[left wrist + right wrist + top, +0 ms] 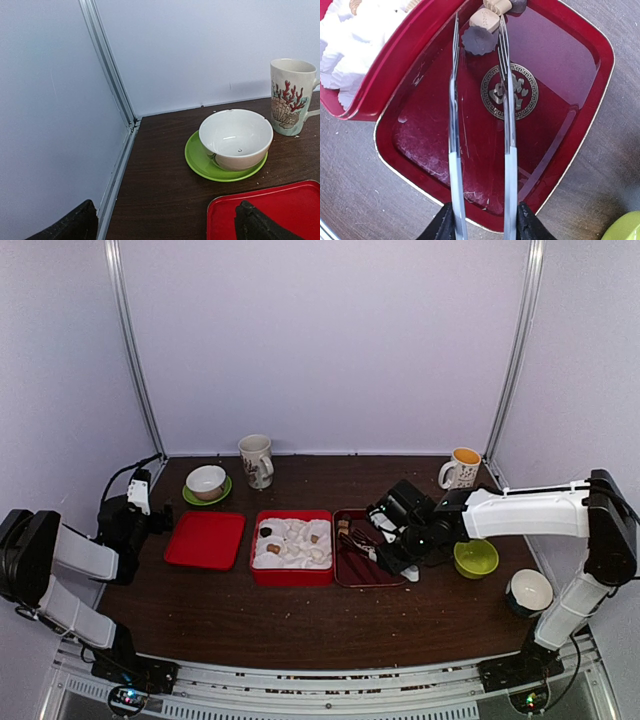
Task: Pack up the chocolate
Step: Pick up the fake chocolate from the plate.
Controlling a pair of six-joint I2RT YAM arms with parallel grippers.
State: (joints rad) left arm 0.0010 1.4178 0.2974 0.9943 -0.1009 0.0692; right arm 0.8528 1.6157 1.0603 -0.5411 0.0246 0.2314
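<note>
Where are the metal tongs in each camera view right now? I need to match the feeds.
Top external: metal tongs over the dark red tray, just right of centre.
Left wrist: not in view.
Right wrist: their two blades run up the centre from the bottom edge.
Shared landmark: the dark red tray, seen in the top external and right wrist views only.

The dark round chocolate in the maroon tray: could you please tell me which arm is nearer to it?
Right. The right gripper holds metal tongs whose tips flank the dark chocolate; the left gripper is far off, at the bright red tray.
</note>
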